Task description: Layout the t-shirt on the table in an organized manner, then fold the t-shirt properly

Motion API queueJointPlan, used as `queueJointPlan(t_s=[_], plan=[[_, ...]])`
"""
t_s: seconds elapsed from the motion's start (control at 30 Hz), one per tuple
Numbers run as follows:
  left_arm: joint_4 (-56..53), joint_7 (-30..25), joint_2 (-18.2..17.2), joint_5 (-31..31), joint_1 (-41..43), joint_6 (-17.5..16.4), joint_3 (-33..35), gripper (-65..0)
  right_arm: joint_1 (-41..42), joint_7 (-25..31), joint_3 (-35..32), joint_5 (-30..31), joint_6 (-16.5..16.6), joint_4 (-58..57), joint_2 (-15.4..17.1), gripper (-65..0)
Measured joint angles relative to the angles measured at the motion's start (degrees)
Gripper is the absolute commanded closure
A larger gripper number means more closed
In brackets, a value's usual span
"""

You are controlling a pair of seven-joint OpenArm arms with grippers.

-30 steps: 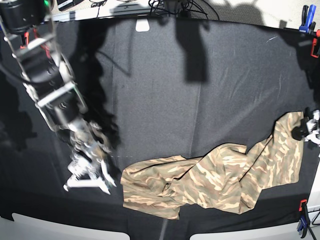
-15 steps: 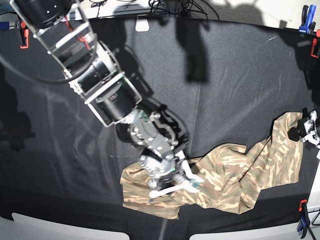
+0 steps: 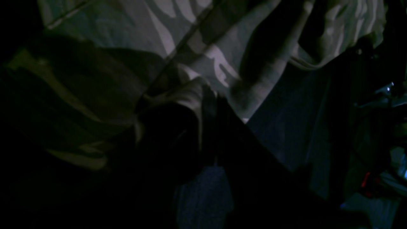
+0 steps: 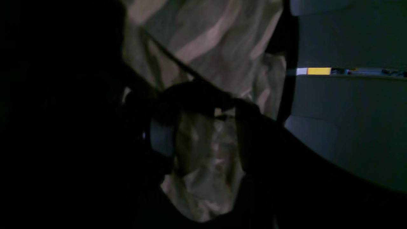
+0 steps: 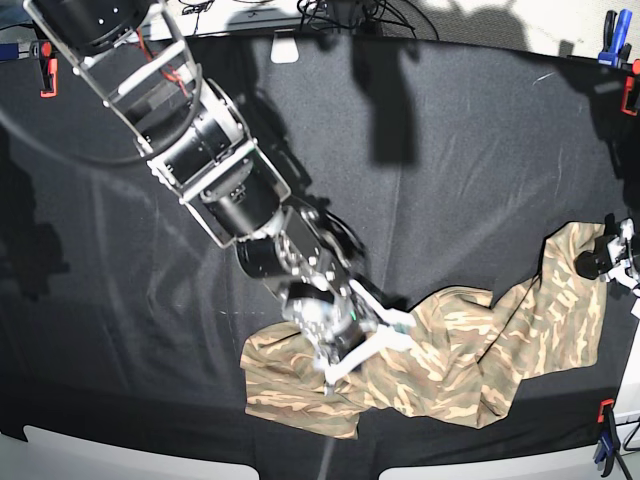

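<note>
The right claw (image 5: 362, 340) hangs over the camouflage t-shirt (image 5: 440, 355), its white fingers (image 5: 388, 320) spread apart above the cloth; in the right wrist view they stand as dark shapes either side of a fold, and whether they touch it is hard to tell. The right arm (image 5: 200, 160) slants down from beyond the shirt's far left to its middle. The left claw (image 5: 610, 262), half cut off by the frame edge, sits clenched at the shirt's far right corner, pinching the fabric. The left wrist view is too dark to confirm more. The shirt lies crumpled along the near edge of the black worktop (image 5: 420, 180).
</note>
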Motion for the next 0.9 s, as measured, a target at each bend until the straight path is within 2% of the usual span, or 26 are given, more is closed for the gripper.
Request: queueJointPlan(t_s=[0.03,0.27,0.37,0.63,0.7,0.87,0.9], plan=[[0.0,0.0,0.0,0.0,0.0,0.0,0.0,0.0,0.0,0.1,0.0,0.0,-1.7,-0.1,-0.4,-28.6],[0.0,0.0,0.0,0.0,0.0,0.0,0.0,0.0,0.1,1.4,0.1,0.1,-5.2,-0.2,-2.9,-28.1],[0.0,0.0,0.0,0.0,0.0,0.0,0.0,0.0,0.2,1.8,0.1,0.2,-5.6,-0.1,-3.7,-20.5],[0.0,0.0,0.0,0.0,0.0,0.0,0.0,0.0,0.2,1.4,0.1,0.2,-6.2,-0.2,-3.4,-19.7],[0.0,0.0,0.0,0.0,0.0,0.0,0.0,0.0,0.2,1.6,0.1,0.2,-6.2,-0.2,-3.5,-16.1],[0.0,0.0,0.0,0.0,0.0,0.0,0.0,0.0,0.1,3.1,0.1,0.3,-6.2,-0.2,-3.3,-0.6],[0.0,0.0,0.0,0.0,0.0,0.0,0.0,0.0,0.2,3.1,0.1,1.1,-6.2,-0.2,-3.3,0.0]])
